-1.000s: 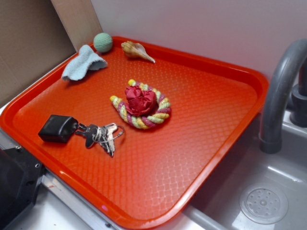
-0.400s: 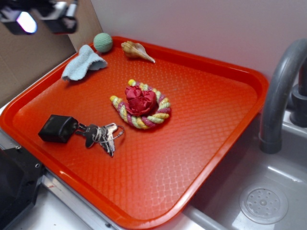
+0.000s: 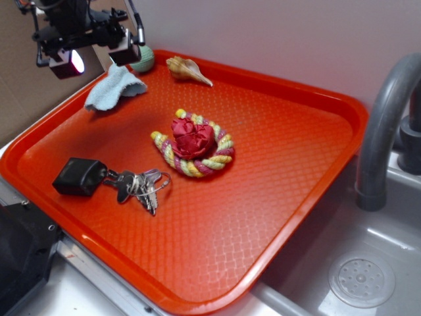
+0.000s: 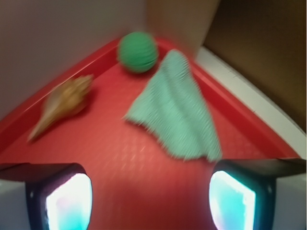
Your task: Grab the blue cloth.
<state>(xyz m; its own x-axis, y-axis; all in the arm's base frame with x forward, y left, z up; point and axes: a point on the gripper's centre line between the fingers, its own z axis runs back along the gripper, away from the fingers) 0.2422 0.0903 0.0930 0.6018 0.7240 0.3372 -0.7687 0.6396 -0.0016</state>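
Wrist view shows your fingers (image 4: 151, 191) spread wide and empty, the blue cloth (image 4: 178, 112) lying ungrasped at one o'clock beside the green ball (image 4: 137, 51), so descent and closing remain.

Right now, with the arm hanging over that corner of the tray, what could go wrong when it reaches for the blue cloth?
1. The blue cloth lies close to the tray's rim, so the jaws might hit the edge.
2. The green ball sits right next to it and could get knocked.
3. The gripper might pinch only a thin fold that slips.
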